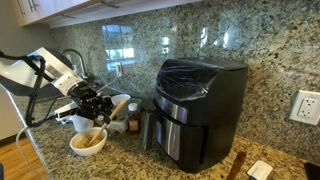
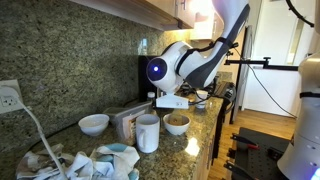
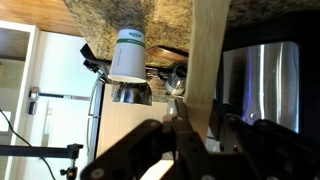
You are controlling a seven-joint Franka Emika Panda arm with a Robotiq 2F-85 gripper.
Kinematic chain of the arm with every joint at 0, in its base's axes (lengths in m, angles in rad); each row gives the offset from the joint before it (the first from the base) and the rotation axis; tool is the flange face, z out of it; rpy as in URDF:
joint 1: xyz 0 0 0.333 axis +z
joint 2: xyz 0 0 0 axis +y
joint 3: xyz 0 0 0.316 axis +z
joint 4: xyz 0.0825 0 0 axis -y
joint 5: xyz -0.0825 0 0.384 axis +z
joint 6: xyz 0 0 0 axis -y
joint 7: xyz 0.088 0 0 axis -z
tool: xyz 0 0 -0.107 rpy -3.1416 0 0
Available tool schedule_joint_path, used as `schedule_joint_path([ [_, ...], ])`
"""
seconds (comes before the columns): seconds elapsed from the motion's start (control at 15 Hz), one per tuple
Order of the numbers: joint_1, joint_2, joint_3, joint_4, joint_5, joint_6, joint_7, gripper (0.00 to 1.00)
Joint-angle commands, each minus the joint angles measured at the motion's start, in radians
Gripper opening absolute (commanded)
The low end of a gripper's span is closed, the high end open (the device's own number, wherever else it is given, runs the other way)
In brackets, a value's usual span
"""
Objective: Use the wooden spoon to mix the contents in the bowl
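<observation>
The small white bowl [image 1: 76,146] stands on the granite counter and holds tan crumbly contents [image 1: 90,139]. Both also show in an exterior view, bowl [image 2: 177,129] and contents [image 2: 177,119]. My gripper [image 1: 96,104] hangs just above and behind the bowl. In the wrist view, which stands upside down, my gripper [image 3: 195,118] is shut on the flat light-brown handle of the wooden spoon [image 3: 208,55]. The handle runs out past the jaws. The spoon's head is not clear in any view.
A black air fryer [image 1: 197,103] stands close beside the bowl. A tall white mug [image 2: 148,132], a second white dish [image 2: 94,124] and crumpled cloths [image 2: 95,162] lie along the counter. A cable runs from the wall outlet [image 2: 10,97].
</observation>
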Motion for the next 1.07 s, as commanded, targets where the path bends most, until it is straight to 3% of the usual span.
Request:
schedule_joint_path([
  [0.0,-0.022,0.019,-0.001,0.037,0.009,0.009,-0.002,0.07],
  [0.6,-0.022,0.048,-0.007,0.073,-0.024,-0.078,-0.012,0.07],
  [1.0,-0.026,0.056,0.006,0.085,0.002,-0.015,-0.092,0.07],
])
